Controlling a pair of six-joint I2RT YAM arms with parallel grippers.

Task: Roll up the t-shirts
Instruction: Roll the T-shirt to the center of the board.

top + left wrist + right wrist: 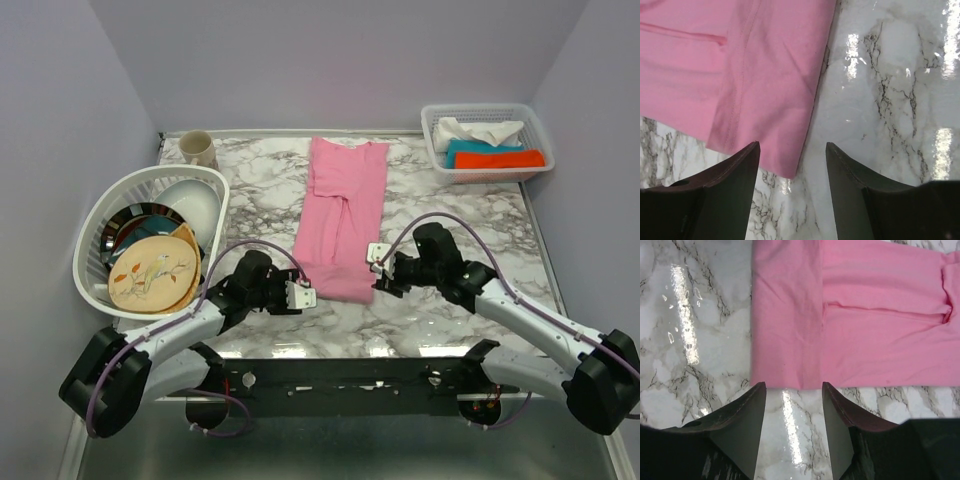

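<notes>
Light-pink thin-fabric t-shirt (340, 210), folded to a long strip, lies flat just right of white plastic dish basket (88, 262). Left gripper (303, 296) jaws apart, empty, at hem corner nearer basket; right gripper (377, 258) same, far corner. Fabric looks soft, light, floppy: pinch both hem corners.

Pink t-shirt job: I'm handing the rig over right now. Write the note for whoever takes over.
Left gripper: open, empty, low at the near left corner of the plain light-pink thin-fabric t-shirt.
Right gripper: open, empty, just short of the shirt's near hem by its right corner.
T-shirt: folded lengthwise into a narrow strip, flat on the marble table.
Done: the lengthwise fold and the first turn of the roll.
Left: the rest of the roll; probably grip both near corners and roll toward the far end.
</notes>
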